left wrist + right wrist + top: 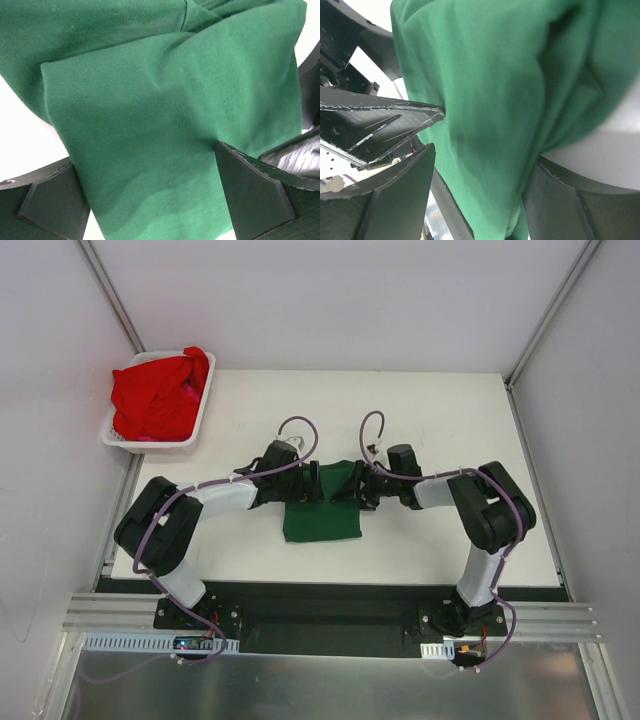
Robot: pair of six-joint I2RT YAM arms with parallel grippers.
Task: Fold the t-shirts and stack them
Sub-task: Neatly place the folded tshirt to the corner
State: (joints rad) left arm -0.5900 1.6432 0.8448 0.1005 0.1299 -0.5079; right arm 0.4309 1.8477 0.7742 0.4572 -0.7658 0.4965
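The dark green t-shirt [322, 512] lies folded into a small rectangle at the middle of the table. My left gripper [309, 486] and my right gripper [364, 487] are close together over its far half, facing each other. In the left wrist view, the left gripper [150, 200] has its jaws wide apart with green cloth [165, 110] spanning the gap. In the right wrist view, the right gripper [480, 195] is also open with a green fold [495, 100] between its jaws. Red t-shirts [155, 395] lie heaped in the basket.
The white slotted basket [195, 430] stands at the far left corner of the table. The left gripper's black fingers [380, 125] show in the right wrist view, close to the right gripper. White walls enclose the table on three sides.
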